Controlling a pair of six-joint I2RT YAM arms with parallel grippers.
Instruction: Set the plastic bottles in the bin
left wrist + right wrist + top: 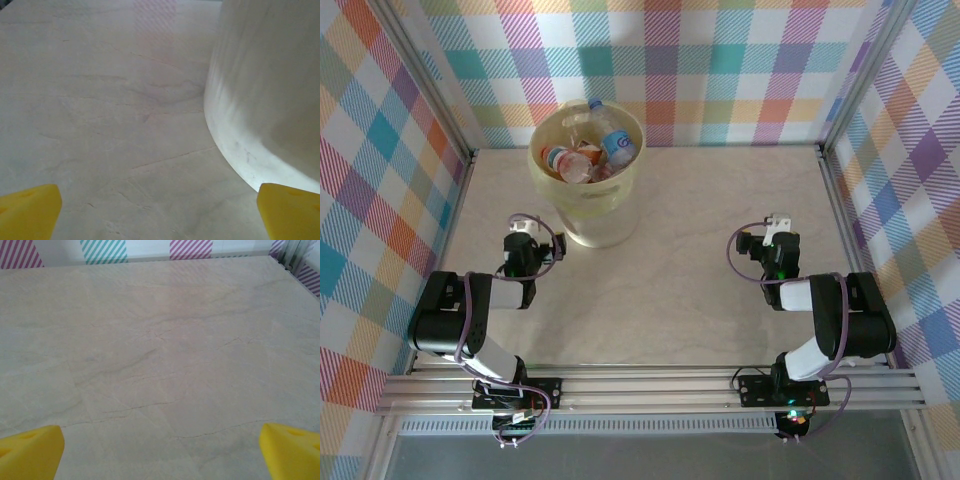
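the plastic bottles [616, 145] are seen piled inside the bin [588, 218], which stands on the table [670, 300] at the far side, left of centre. red, orange and blue labels are made out through the open top, and one blue-labelled bottle is propped high against the far rim. the task is judged to be at or close to its end.

the left gripper [525, 232] is held low, just beside the bin's near-left wall. in the left wrist view its yellow fingertips [30, 210] are spread wide with nothing between them, and the pale wall of the bin is seen close ahead on the right. the right gripper [775, 228] is placed well apart from the bin, over bare table, and its jaws are likewise released and unloaded in the right wrist view.

the main risk is judged to lie with the left arm. if it is swung or lifted toward the right without first being drawn back, the bin wall could be struck. a light plastic bin could be shoved along the smooth table or tipped, and the bottles could be spilled. the high-propped bottle is judged the likeliest to be shaken out by even a small jolt. little risk is expected from the right arm.
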